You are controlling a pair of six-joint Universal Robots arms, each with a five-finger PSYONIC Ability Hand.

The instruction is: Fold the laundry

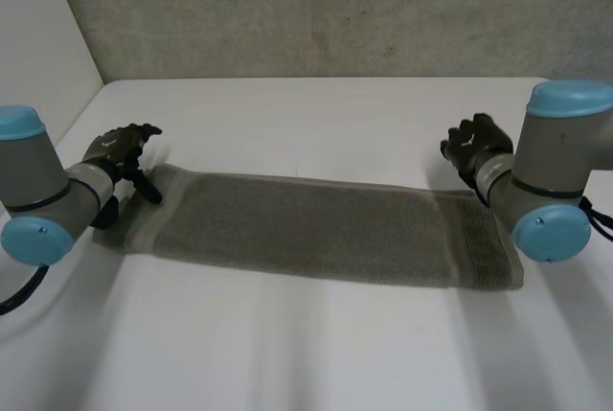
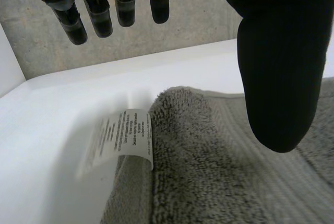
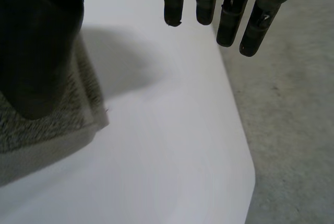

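A long grey terry towel (image 1: pixel 316 229), apparently folded lengthwise into a narrow strip, is lying flat across the white counter (image 1: pixel 306 353), reaching from one arm to the other. The left hand (image 1: pixel 117 150) is sitting at the strip's left end and the right hand (image 1: pixel 476 146) at its right end, probably because the next fold means bringing the short ends together. Both hands are open and gripping nothing. In the left wrist view the straight fingers (image 2: pixel 70 20) are pointing out past the towel's corner while the thumb (image 2: pixel 282 67) is hanging over the pile, and I cannot tell whether it is touching. A white care label (image 2: pixel 121 139) is sticking out at that corner.
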